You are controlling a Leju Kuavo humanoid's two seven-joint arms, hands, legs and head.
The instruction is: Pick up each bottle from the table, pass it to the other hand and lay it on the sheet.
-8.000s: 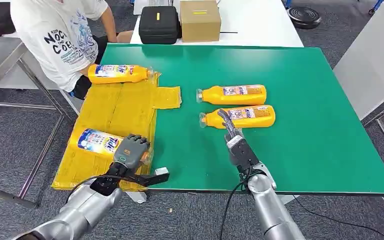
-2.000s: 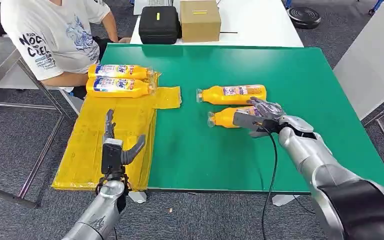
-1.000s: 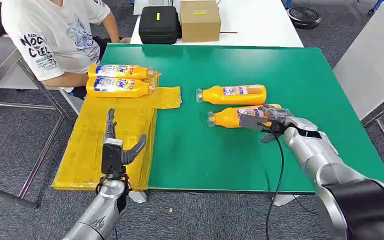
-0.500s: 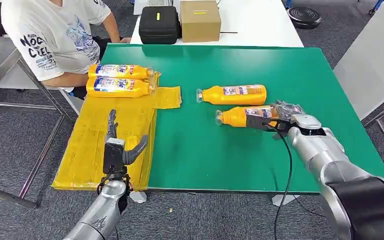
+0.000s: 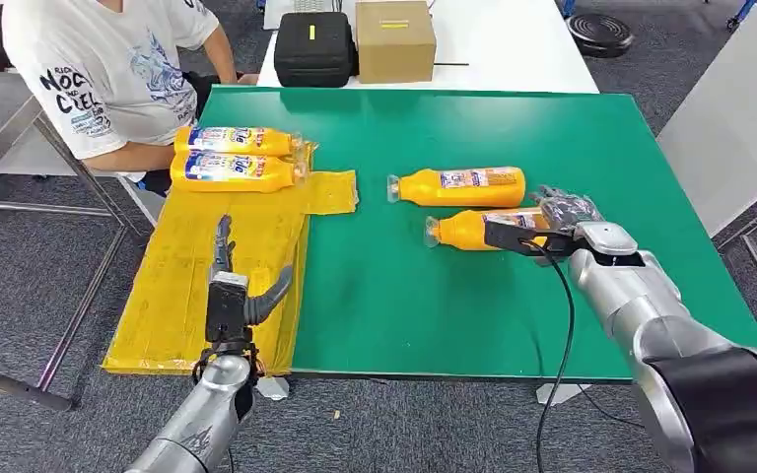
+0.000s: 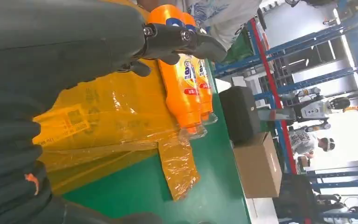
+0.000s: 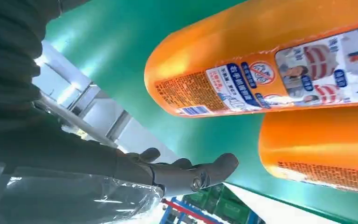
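**Reaching for the third bottle on the table**

Closing in on the nearer bottle point(image 5: 473, 229) with my right robot hand point(image 5: 552, 223), I judge this to be the pick-up step. The bottle lies on its side on the green table point(image 5: 404, 305), cap toward the sheet, and my fingers are at its base end. In the right wrist view they are spread, with green table showing between them and the orange body, so this hand is released and grasps nothing.

A second bottle point(image 5: 463, 185) lies just beyond it, close alongside (easy to knock if I come in crooked).

My left robot hand point(image 5: 232, 296) hovers over the yellow sheet point(image 5: 197, 256), fingers apart and empty, ready to receive. Two bottles point(image 5: 237, 158) already lie side by side at the sheet's far end.

Next I need to wrap the fingers round the bottle's body, lift it and carry it across toward the left hand.
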